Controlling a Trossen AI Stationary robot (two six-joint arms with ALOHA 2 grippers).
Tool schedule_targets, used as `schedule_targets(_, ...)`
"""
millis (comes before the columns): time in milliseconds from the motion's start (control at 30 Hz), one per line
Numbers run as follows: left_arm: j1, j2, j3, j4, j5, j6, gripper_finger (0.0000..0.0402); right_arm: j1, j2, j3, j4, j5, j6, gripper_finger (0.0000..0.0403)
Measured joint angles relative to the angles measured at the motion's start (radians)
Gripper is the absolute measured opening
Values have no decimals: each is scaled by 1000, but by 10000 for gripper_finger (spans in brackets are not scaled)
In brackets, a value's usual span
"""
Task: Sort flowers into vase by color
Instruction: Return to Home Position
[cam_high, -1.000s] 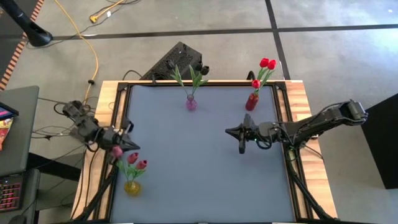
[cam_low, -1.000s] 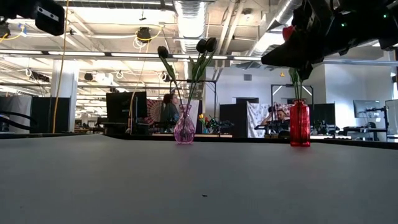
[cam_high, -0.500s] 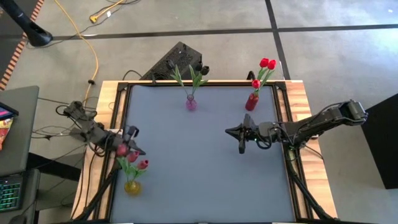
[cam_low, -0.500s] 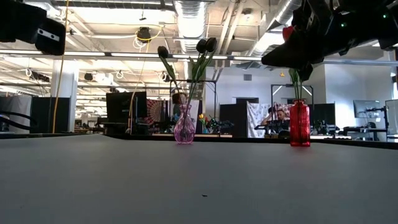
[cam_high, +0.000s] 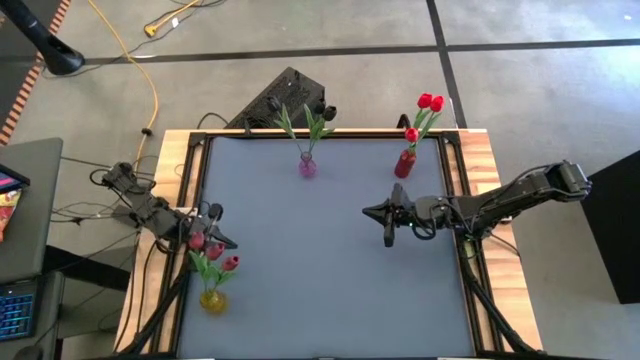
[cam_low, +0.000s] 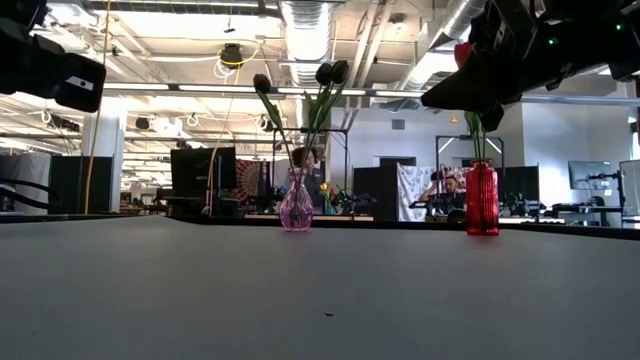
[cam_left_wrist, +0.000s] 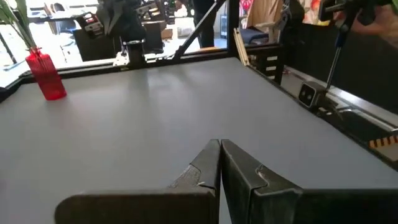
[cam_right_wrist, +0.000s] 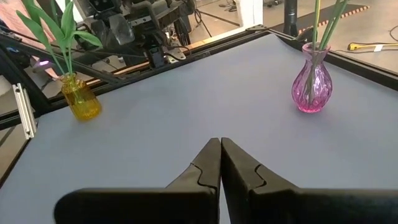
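Now: tulips are in, L arm needs a clean way out

The left gripper (cam_high: 218, 238) hangs by the left edge of the flat grey table top (cam_high: 320, 280). Its two dark fingers are pressed tight together w/ nothing in them; the left wrist view shows that.

The crimson-pink fake tulips w/ thin green stems (cam_high: 228, 263) stand in the small yellow glass vase (cam_high: 212, 300), low on the left side in the high view. Seen from above, one pink head shows right beside the gripper; I can't tell if they touch. The stems point up, so I think the heads are at about the gripper's height. The safe way home is prob. up & back over the left edge, away from the heads.

The right gripper (cam_high: 388, 222) waits over the right half, well apart, pinched closed & empty too.

Dark tulips (cam_high: 328, 113) in the round pink glass vase (cam_high: 307, 166) & bright red tulips (cam_high: 430, 101) in the slim red vase (cam_high: 404, 163) stand at the back edge. Sorting looks done.
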Motion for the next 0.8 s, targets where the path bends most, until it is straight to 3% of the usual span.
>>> schedule_targets(800, 0, 0, 1, -8, -2, 6, 0, 0, 0, 0, 0, -1, 0, 38)
